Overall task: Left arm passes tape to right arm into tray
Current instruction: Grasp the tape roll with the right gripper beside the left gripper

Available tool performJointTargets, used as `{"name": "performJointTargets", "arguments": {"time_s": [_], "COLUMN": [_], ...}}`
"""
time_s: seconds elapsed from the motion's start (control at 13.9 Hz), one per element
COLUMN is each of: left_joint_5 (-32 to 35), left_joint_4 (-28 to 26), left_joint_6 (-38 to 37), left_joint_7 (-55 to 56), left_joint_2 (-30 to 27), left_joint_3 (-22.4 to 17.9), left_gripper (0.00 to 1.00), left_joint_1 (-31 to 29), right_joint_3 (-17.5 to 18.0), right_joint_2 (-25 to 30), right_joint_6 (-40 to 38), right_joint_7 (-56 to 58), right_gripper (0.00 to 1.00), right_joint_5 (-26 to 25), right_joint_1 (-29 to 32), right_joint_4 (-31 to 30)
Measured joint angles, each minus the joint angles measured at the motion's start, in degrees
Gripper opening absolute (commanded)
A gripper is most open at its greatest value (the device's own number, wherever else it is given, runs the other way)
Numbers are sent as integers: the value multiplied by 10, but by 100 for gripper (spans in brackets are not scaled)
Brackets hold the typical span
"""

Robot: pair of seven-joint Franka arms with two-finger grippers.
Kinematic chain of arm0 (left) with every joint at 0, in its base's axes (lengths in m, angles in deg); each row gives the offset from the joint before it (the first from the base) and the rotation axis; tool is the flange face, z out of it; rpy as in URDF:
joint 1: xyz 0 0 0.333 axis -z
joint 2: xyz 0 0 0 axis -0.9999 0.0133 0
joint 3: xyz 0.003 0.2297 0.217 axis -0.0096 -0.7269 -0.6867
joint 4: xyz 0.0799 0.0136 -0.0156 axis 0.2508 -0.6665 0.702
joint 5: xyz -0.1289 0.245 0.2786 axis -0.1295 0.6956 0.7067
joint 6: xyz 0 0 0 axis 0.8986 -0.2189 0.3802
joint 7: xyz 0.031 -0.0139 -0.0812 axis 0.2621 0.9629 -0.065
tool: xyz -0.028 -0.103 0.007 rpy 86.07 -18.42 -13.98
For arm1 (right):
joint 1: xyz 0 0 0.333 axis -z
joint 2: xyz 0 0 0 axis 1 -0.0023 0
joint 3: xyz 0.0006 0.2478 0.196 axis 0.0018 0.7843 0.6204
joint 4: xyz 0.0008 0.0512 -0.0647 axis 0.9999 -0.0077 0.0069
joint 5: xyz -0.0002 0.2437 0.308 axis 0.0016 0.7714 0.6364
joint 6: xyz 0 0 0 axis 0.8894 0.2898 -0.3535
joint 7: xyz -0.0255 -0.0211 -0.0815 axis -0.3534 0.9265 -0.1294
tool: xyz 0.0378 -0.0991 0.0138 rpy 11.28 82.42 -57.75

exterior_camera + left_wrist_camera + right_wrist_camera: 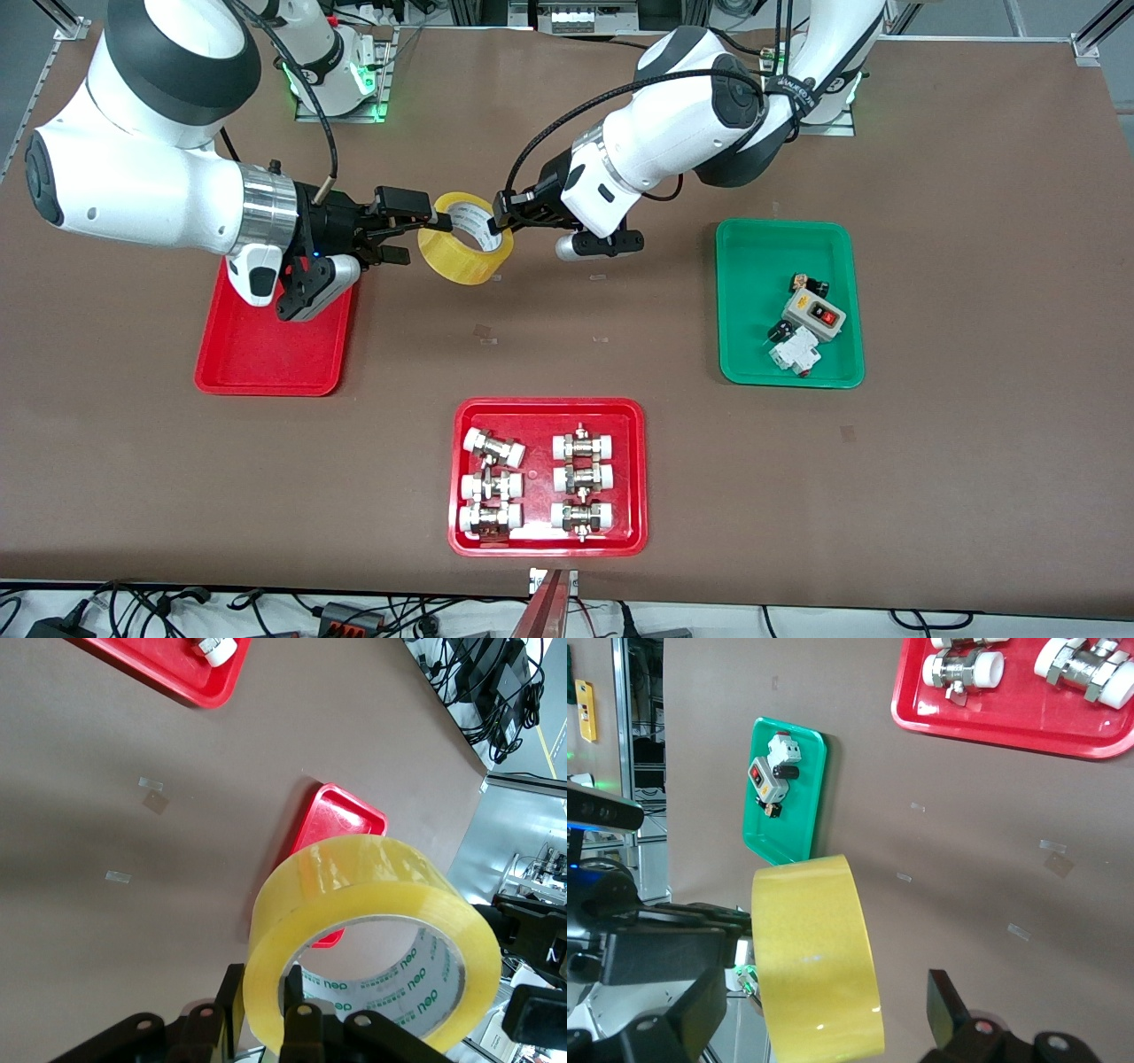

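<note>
The yellow tape [465, 237] is held up in the air, over the table beside the plain red tray [257, 354]. My left gripper [503, 220] is shut on the tape's wall, with one finger inside the core and one outside, as the left wrist view shows [275, 1010]. My right gripper [416, 232] is open at the tape's other edge. In the right wrist view the tape [815, 957] lies between its spread fingers [948, 1005] without touching them. The tape [372, 930] and the plain red tray [341, 819] under it also show in the left wrist view.
A red tray [549, 545] of white-capped metal fittings sits near the front camera at the table's middle. A green tray [753, 354] with switch parts sits toward the left arm's end. Small tape marks lie on the brown table between them.
</note>
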Motion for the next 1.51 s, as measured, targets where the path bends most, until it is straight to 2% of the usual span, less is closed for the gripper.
{"name": "performJointTargets", "arguments": {"time_s": [0.58,0.65,0.72,0.79,0.86,1.15,1.37,1.44,1.51], "left_joint_5": [0,0,0,0,0,0,0,0,0], "left_joint_4": [0,0,0,0,0,-1,-1,-1,-1], "left_joint_6": [0,0,0,0,0,1,1,1,1], "left_joint_7": [0,0,0,0,0,0,0,0,0], "left_joint_2": [1,1,1,1,1,3,3,3,3], "left_joint_3": [0,0,0,0,0,0,0,0,0], "left_gripper": [13,13,13,13,13,13,13,16,45], "left_joint_1": [0,0,0,0,0,0,0,0,0], "right_joint_3": [0,0,0,0,0,0,0,0,0], "right_joint_2": [-20,-21,-21,-21,-21,-21,-21,-21,-21], "right_joint_6": [9,10,10,10,10,9,9,9,9], "right_joint_7": [1,1,1,1,1,1,1,1,1], "right_gripper": [100,95,72,55,44,38,38,38,38], "right_joint_5": [2,2,2,2,3,11,11,11,11], "right_joint_1": [-12,-14,-14,-14,-14,-16,-16,-16,-16], "right_joint_4": [0,0,0,1,1,4,4,4,4]}}
